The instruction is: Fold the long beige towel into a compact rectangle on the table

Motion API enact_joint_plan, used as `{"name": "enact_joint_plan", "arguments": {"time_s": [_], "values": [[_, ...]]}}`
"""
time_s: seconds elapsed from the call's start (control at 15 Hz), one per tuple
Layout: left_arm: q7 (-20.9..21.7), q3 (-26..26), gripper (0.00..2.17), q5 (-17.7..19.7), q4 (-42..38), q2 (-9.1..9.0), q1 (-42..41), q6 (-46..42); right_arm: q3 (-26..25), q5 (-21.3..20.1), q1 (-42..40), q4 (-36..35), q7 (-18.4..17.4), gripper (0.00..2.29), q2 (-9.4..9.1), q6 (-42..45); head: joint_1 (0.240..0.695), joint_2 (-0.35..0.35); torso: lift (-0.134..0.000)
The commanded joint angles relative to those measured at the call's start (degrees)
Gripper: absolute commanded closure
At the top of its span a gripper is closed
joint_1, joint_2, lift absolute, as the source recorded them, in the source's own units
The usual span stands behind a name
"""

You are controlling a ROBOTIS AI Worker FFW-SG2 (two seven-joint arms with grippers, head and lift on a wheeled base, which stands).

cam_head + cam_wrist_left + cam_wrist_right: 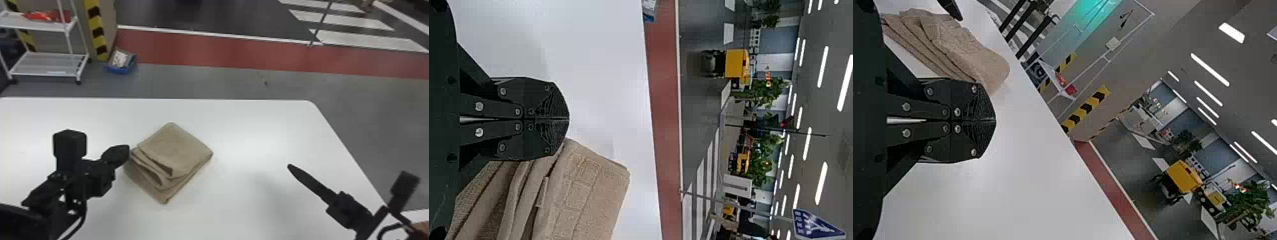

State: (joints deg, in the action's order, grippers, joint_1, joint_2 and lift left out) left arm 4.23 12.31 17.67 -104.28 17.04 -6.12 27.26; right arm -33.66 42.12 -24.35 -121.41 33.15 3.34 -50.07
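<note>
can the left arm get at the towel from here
Probably yes: the left gripper is right by the towel, at its left side, with nothing in the way, though it is shut and would likely need to open first.

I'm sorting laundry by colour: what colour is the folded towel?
The towel is beige, seen best in the head view.

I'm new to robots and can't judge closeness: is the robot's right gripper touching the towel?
Apart. The head view shows a wide stretch of white table between the right gripper and the towel.
</note>
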Motion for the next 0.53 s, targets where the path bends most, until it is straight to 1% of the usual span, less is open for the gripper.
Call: {"name": "enact_joint_plan", "arguments": {"time_s": [0.0,0.27,0.47], "values": [[0.34,-0.44,1.86,0.00,-1.81,0.27,-1.17,2.40,0.79,-0.20,0.27,-0.15,-0.10,1.89,0.00,0.19,0.695,-0.190,-0.124],[1.04,-1.06,1.86,0.09,-6.99,0.27,-5.92,3.99,2.02,-0.20,0.36,-0.67,-0.28,1.89,0.00,0.01,0.695,-0.181,-0.124],[2.18,-1.06,1.86,1.05,-11.21,0.27,-9.17,5.04,2.02,-0.02,0.18,-0.67,-0.28,1.89,-0.09,-0.16,0.695,-0.194,-0.124]]}}
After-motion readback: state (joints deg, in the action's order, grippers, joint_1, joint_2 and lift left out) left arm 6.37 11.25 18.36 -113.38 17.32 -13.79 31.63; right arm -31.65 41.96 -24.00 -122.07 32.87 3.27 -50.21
